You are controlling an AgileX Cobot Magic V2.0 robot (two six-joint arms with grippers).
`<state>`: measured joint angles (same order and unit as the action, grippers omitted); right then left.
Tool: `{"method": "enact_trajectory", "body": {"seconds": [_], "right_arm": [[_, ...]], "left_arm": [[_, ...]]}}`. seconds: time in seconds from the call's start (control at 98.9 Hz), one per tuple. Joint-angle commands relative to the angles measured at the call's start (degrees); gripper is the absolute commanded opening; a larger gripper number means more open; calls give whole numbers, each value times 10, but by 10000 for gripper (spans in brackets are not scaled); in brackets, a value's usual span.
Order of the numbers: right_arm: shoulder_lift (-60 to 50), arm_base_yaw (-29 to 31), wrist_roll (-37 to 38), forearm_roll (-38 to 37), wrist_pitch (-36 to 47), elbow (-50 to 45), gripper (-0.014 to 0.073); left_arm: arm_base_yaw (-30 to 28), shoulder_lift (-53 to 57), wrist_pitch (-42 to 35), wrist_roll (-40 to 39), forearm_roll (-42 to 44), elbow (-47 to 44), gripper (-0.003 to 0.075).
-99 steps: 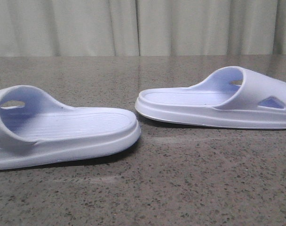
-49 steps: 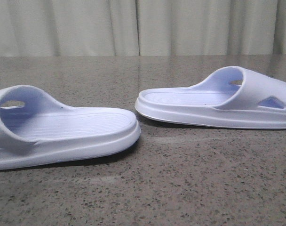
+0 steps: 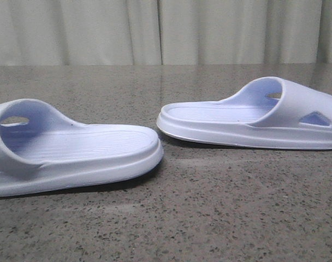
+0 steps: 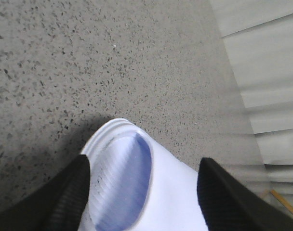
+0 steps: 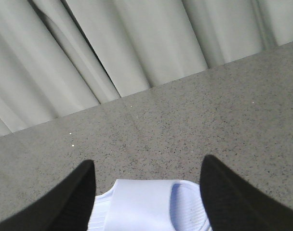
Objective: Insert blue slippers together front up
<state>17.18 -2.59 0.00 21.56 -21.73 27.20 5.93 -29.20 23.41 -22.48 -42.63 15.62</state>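
Two pale lavender-blue slippers lie sole-down on the speckled grey table (image 3: 209,218). The left slipper (image 3: 73,147) has its strap at the left and its heel toward the middle. The right slipper (image 3: 253,120) has its strap at the right, with a triangular side cutout. Their heels nearly meet. Neither gripper shows in the front view. In the left wrist view my left gripper (image 4: 145,162) is open, with one slipper (image 4: 137,187) between its fingers (image 4: 64,197). In the right wrist view my right gripper (image 5: 149,163) is open above the other slipper's strap (image 5: 151,207).
A pale pleated curtain (image 3: 166,33) hangs behind the table's far edge; it also shows in the right wrist view (image 5: 137,43) and the left wrist view (image 4: 262,72). Bare table stretches in front of both slippers.
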Motion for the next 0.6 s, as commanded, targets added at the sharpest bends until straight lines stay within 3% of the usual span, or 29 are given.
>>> {"method": "enact_trajectory", "body": {"seconds": [0.0, 0.586], "right_arm": [[10, 4, 0, 6, 47, 19, 404], [10, 4, 0, 6, 47, 19, 404]], "left_arm": [[4, -7, -41, -5, -15, 16, 423], [4, -38, -57, -5, 19, 16, 386]]}}
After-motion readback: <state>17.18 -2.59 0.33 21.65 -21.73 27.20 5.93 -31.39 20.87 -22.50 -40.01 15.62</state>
